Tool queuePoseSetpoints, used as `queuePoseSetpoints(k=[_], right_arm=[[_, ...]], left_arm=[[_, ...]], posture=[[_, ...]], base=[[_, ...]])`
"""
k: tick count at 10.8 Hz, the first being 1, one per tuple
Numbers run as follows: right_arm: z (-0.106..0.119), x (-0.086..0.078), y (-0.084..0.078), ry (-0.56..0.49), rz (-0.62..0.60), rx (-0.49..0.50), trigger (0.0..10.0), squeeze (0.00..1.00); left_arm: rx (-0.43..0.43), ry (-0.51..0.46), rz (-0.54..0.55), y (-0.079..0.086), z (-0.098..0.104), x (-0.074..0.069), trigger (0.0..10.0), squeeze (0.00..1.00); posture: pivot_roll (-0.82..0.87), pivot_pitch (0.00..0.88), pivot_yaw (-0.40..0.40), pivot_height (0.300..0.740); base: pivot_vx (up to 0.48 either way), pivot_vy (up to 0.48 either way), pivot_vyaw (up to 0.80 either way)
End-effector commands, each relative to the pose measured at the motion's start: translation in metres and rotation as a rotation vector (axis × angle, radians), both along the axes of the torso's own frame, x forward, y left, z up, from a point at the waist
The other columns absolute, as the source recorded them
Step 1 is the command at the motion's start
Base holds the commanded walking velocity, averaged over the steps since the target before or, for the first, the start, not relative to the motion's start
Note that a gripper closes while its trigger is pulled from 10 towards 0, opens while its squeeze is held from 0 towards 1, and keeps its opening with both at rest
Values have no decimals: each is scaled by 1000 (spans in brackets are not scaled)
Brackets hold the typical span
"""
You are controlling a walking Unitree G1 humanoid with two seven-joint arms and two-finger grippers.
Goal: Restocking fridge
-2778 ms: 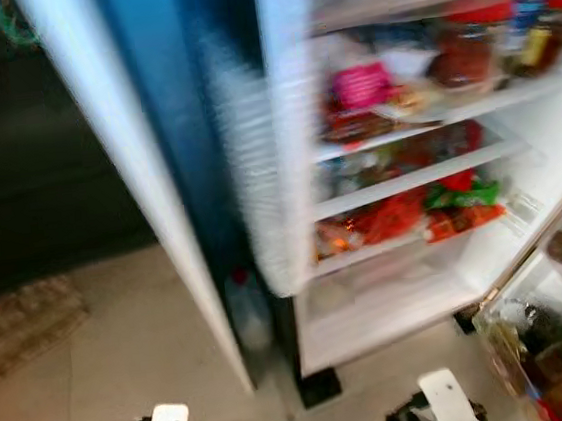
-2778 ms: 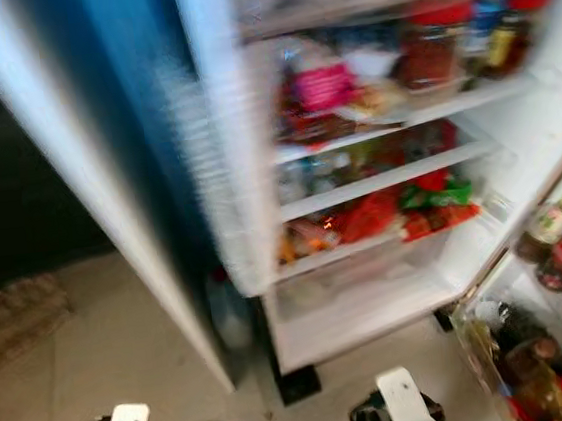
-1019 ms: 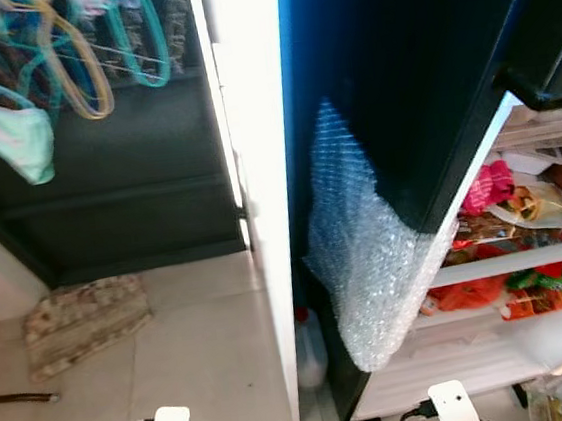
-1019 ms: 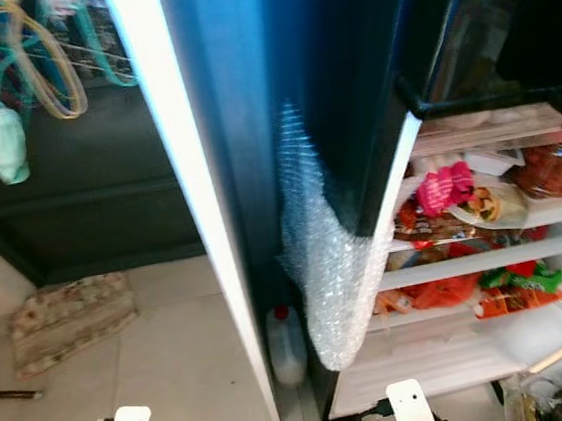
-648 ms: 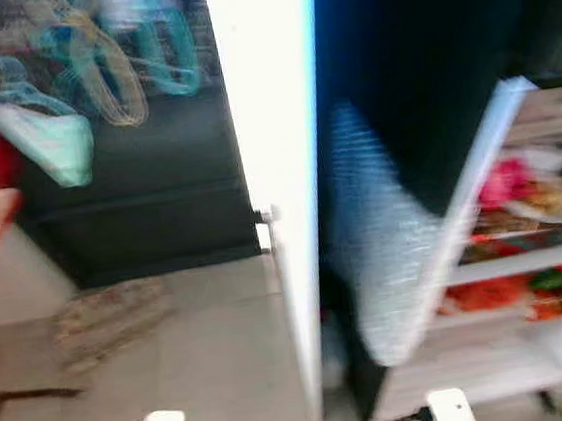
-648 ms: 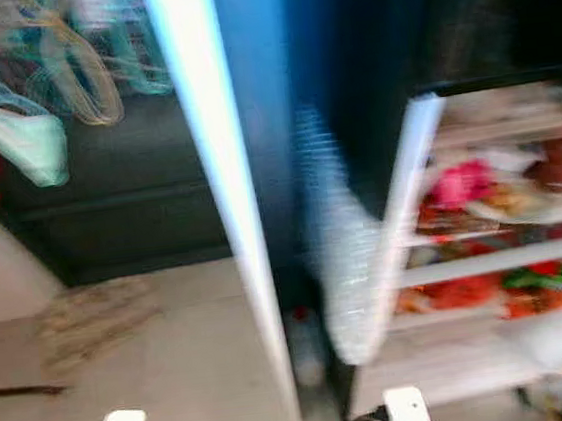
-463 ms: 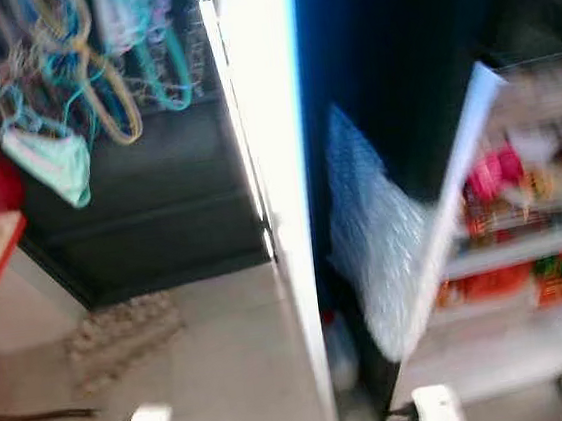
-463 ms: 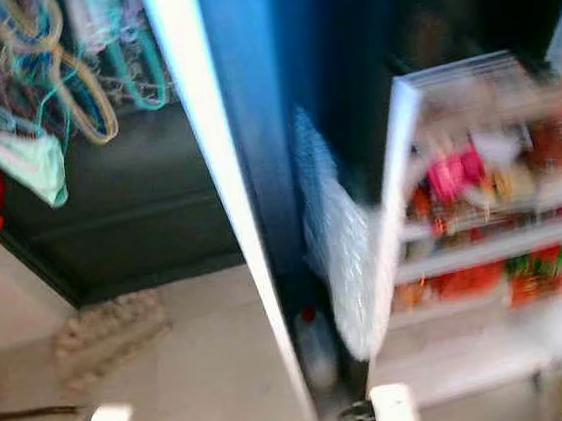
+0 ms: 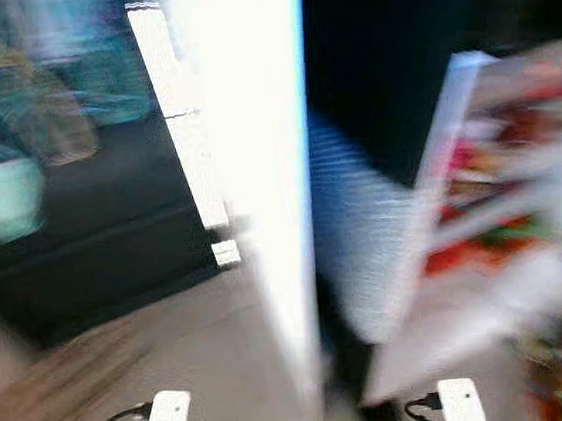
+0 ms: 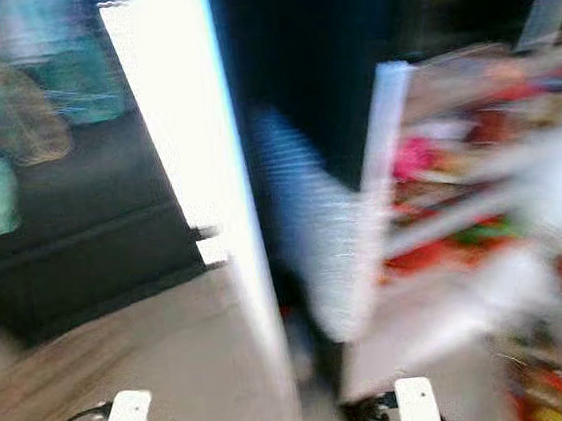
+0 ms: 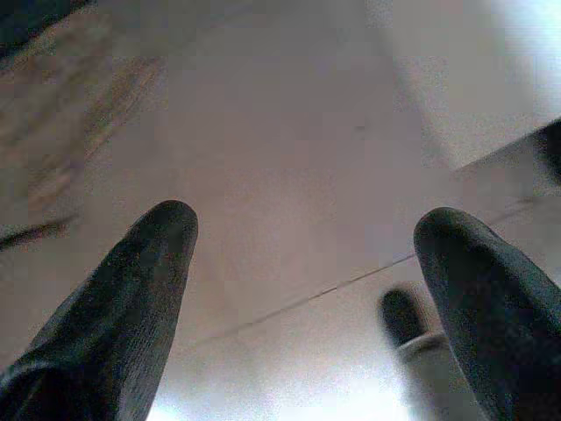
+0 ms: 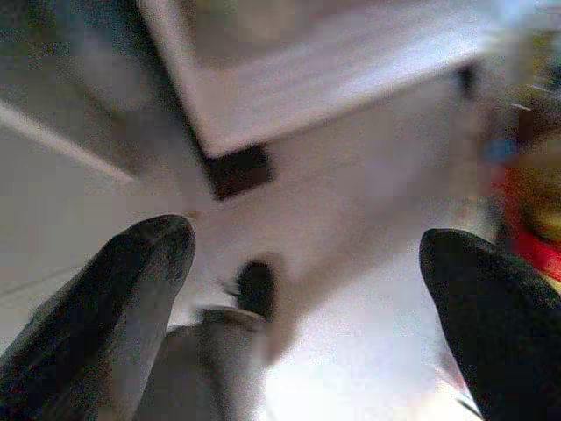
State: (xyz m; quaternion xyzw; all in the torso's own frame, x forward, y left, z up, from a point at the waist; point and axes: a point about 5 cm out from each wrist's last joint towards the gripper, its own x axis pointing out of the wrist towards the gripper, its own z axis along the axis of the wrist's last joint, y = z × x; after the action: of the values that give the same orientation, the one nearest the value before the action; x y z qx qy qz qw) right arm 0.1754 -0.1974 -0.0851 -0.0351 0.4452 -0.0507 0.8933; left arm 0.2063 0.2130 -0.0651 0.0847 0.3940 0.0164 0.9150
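Everything in the head views is heavily smeared, so no label or writing can be read. At far left, pale teal shapes (image 9: 3,194) hang against a dark wall above the tan floor (image 9: 127,367). The left tool (image 11: 298,281) hangs low over that floor, its two black fingers (image 11: 131,289) spread wide with nothing between them. Next comes a bright white panel edge (image 9: 262,172), then the dark side of the fridge (image 9: 397,68) with a sheet of bubble wrap (image 9: 360,242) hanging down it. The fridge shelves (image 9: 520,185) at right hold red and green blurs. The right tool (image 12: 307,289) hangs released above the floor beside the fridge's foot (image 12: 238,170).
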Motion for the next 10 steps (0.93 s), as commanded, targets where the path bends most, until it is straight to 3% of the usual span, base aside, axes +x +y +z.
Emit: queuePoseSetpoints(k=[1, 4, 10], right_arm=[[2, 5, 1, 3, 51, -9, 10000, 0], [10, 17, -9, -22, 84, -40, 10000, 0], [6, 11, -2, -12, 64, -16, 10000, 0]], left_arm=[[-2, 29, 26, 0, -3, -5, 10000, 0], [-26, 31, 44, -12, -7, -7, 10000, 0], [-4, 71, 12, -6, -10, -15, 10000, 0]], posture=[[-8, 43, -9, 740], [8, 38, -41, 740], [-7, 43, -1, 740]], base=[[0, 0, -712], [0, 0, -712], [0, 0, -709]])
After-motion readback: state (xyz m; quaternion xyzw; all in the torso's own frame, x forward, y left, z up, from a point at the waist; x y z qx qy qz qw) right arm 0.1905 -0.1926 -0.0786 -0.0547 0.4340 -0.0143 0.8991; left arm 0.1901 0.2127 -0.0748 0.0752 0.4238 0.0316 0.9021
